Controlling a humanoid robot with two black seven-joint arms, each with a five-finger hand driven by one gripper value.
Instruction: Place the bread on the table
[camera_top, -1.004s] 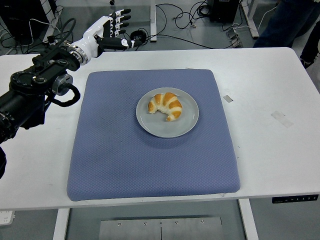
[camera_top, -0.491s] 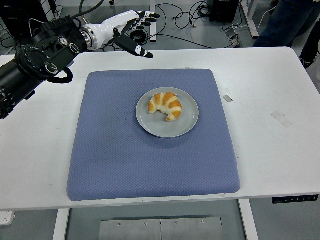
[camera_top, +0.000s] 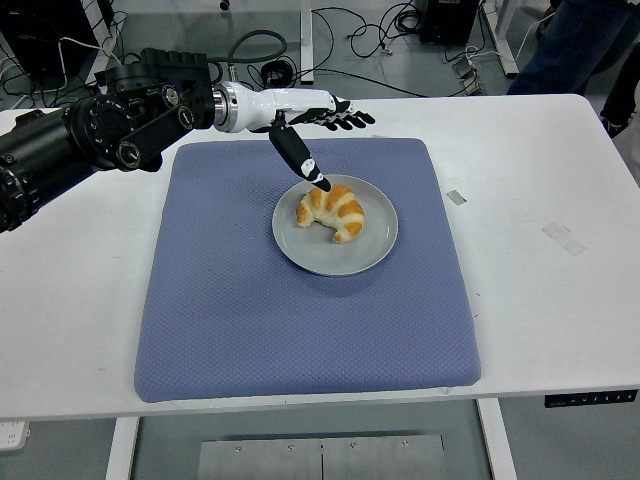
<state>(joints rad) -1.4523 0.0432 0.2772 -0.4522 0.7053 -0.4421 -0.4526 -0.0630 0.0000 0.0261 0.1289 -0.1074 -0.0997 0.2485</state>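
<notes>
I get a bright, even picture, lit from overhead by soft, diffuse light. The white table (camera_top: 540, 160) runs close to washed out, though no hard glare spots show. Under my left hand (camera_top: 305, 125) only a faint, soft shadow falls on the blue mat (camera_top: 230, 300), and the grey plate (camera_top: 345, 262) just below the thumb has a thin shadow at its near rim. Focus is sharp across the table; the hand's fingertips look slightly smeared. The floor beyond the hand is dimmer.
</notes>
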